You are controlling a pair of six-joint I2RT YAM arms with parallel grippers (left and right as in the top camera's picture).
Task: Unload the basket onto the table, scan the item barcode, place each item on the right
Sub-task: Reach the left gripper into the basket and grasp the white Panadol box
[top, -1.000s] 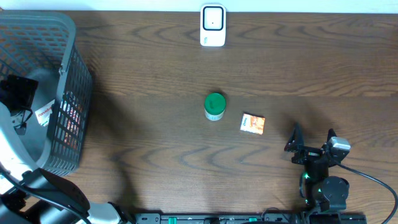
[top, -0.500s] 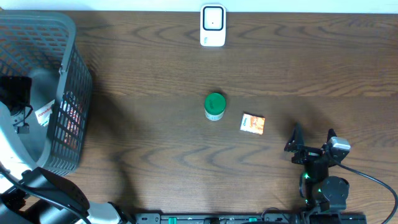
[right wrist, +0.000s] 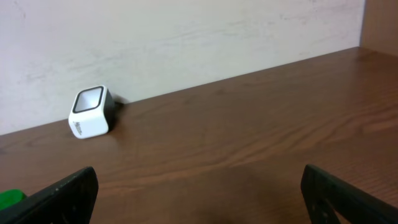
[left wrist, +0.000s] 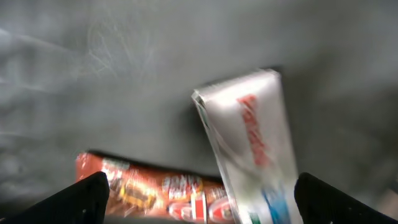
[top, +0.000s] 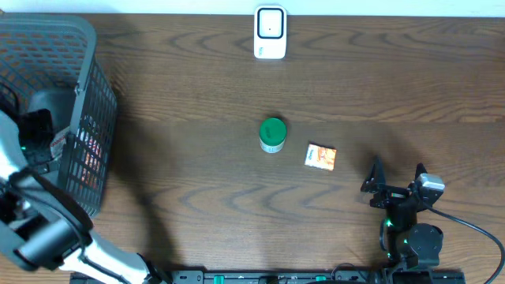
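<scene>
White carton [left wrist: 249,143] lies on the basket [top: 88,102] floor, partly over a red snack packet [left wrist: 155,190]. Left end effector [left wrist: 202,202] is open just above both. Right end effector [top: 392,189] is open, well outside the basket. Risk: the jaws pinch both items, or the slick carton slips out.
</scene>
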